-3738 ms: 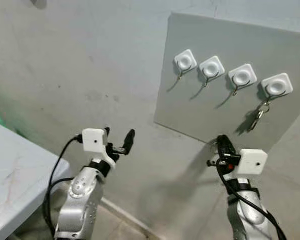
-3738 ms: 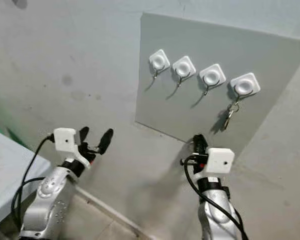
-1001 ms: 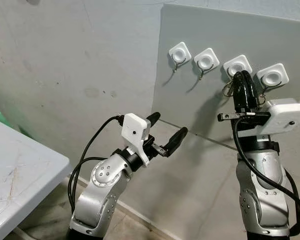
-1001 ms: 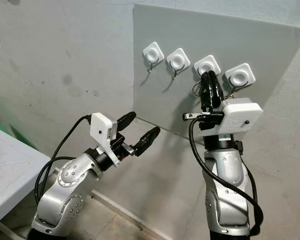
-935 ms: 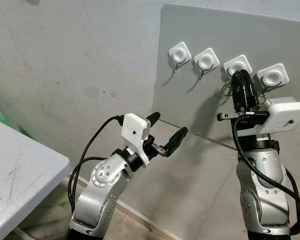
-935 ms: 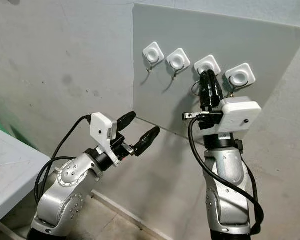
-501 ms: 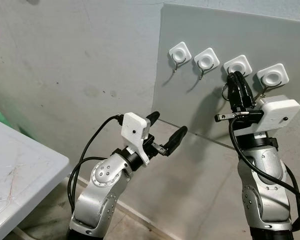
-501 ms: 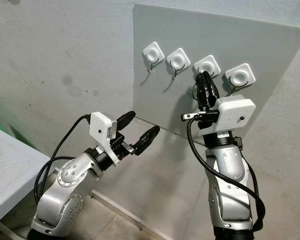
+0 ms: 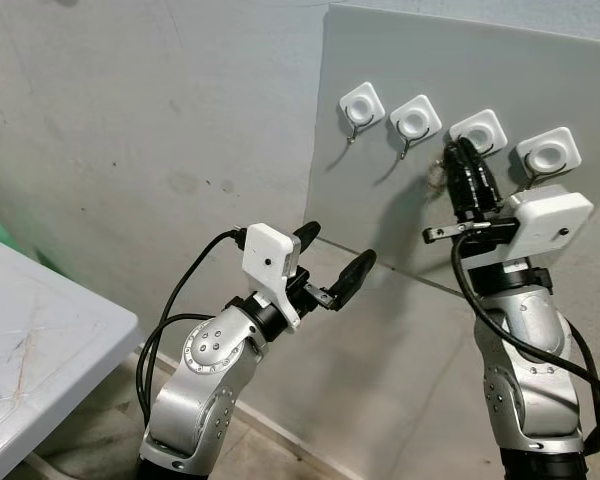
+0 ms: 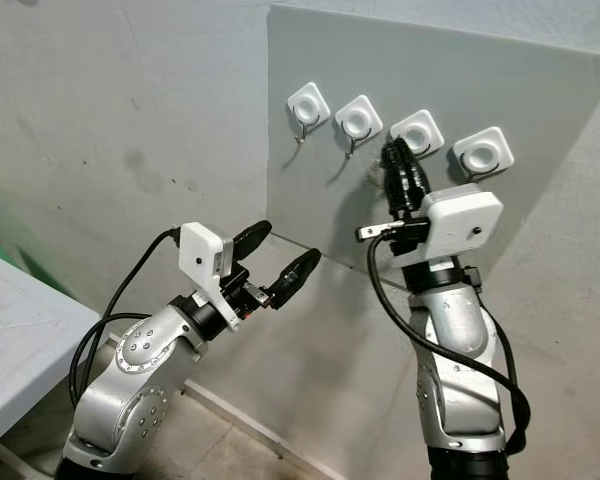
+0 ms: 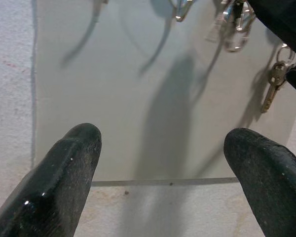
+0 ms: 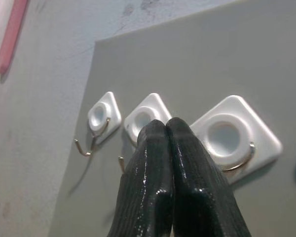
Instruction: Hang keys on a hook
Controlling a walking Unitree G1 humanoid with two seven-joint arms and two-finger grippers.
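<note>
Four white hooks [image 9: 413, 118] on grey board [image 9: 380, 215]

4 hooks [image 9: 413, 120] on board [image 9: 380, 215], table [image 9: 40, 350] far left.

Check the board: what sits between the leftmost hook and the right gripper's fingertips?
The second hook, nothing hanging from it, sits between the leftmost hook and the right gripper. The left eye view shows this.

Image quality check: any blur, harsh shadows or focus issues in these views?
Eye views: sharp, with soft shadows of hooks and right end effector on the board. Left wrist view: fingers and board sharp. Right wrist view: fingertips sharp, no glare.
</note>
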